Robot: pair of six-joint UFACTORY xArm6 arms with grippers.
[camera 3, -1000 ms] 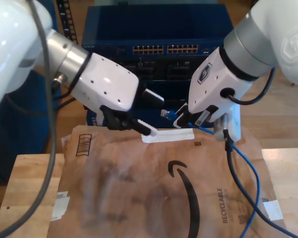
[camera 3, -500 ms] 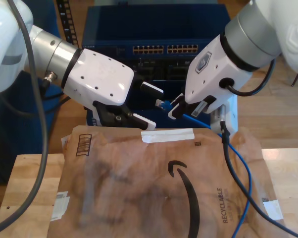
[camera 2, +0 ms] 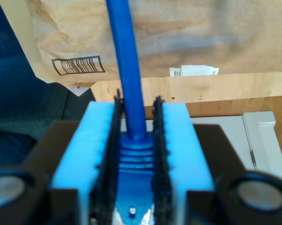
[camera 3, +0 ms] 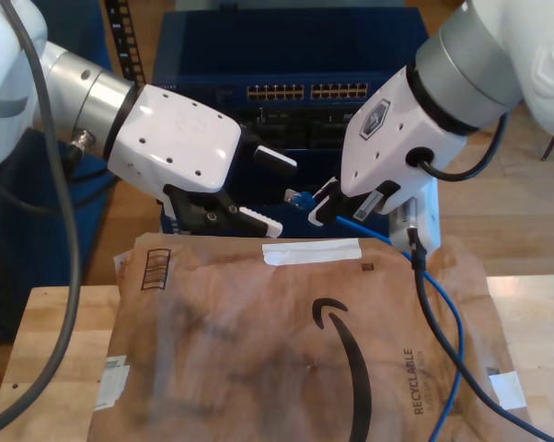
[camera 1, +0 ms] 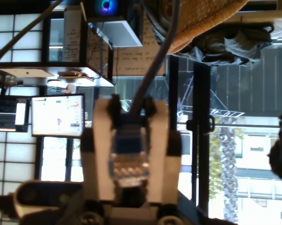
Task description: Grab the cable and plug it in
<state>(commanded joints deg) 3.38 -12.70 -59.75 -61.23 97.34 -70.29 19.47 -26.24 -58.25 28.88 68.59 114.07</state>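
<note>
Right gripper clamped on the cable, socket not yet reached.

First wrist view: my right gripper is closed on a clear-tipped plug seated between its fingers. Second wrist view: my right gripper pinches the blue cable at its ribbed boot, the cord running straight out ahead. Exterior view: my right gripper carries a plug in front of the switch. A tilted plug could jam on the port rim, or the trailing cord could tug it loose.

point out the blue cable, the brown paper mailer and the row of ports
blue cable (camera 2: 128, 70), second wrist view, straight run above the boot
brown paper mailer (camera 3: 240, 359), exterior view, bare middle
row of ports (camera 3: 275, 92), exterior view, one port block
</note>
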